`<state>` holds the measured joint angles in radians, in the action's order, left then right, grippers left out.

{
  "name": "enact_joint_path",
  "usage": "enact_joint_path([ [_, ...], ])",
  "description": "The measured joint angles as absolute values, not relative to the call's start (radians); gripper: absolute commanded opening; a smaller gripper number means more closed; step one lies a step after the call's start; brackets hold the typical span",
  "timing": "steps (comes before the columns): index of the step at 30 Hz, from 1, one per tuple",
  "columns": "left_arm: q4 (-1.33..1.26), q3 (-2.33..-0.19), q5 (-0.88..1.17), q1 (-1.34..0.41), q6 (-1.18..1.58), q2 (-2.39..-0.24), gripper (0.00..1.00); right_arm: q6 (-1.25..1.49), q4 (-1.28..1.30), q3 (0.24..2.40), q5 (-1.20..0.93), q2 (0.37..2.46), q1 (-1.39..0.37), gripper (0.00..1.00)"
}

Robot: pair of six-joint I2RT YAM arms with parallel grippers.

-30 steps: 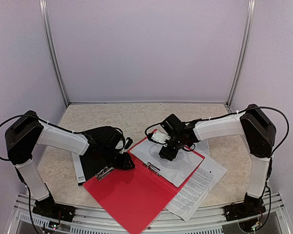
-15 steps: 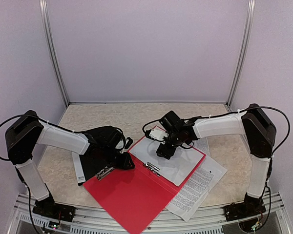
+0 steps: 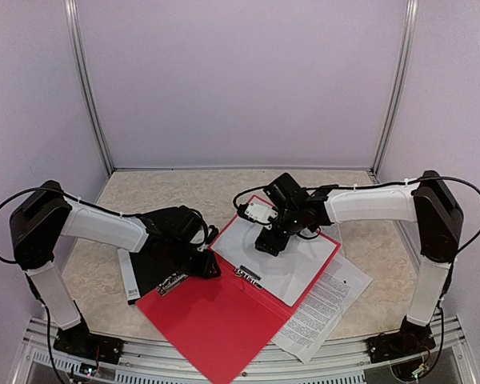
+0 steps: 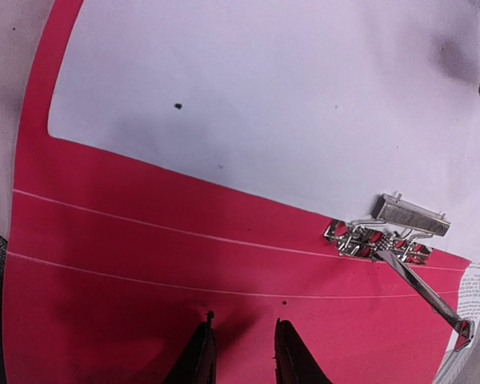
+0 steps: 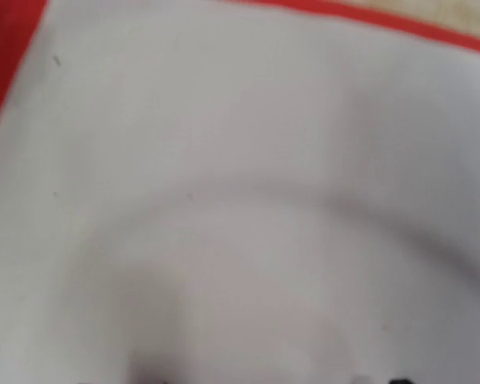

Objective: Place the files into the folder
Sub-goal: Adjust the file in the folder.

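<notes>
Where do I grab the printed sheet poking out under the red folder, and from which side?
Probably its exposed right corner, coming from the right: the printed sheet lies flat with its left part under the red folder, so only that side is free.

right wrist view: blurred | printed sheets (image 3: 324,306): partly under folder (image 3: 214,318)

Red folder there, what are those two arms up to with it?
They are filing papers. The red folder lies open. The right arm's tool hovers over a blank white sheet lying in the folder's right half, beside the metal clip. The left arm's tool sits low over the left half, slightly open and gripping nothing. More printed sheets lie outside, at the folder's right edge.
</notes>
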<state>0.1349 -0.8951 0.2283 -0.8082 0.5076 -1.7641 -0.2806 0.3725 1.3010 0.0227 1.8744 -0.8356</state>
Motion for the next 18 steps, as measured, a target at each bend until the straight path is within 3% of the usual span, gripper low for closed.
enact_joint_path([
  [18, 0.325, -0.966, 0.189, -0.834, 0.512, -1.720, 0.32, -0.176, 0.355, 1.268, -0.093, 1.758, -0.836, 0.73],
])
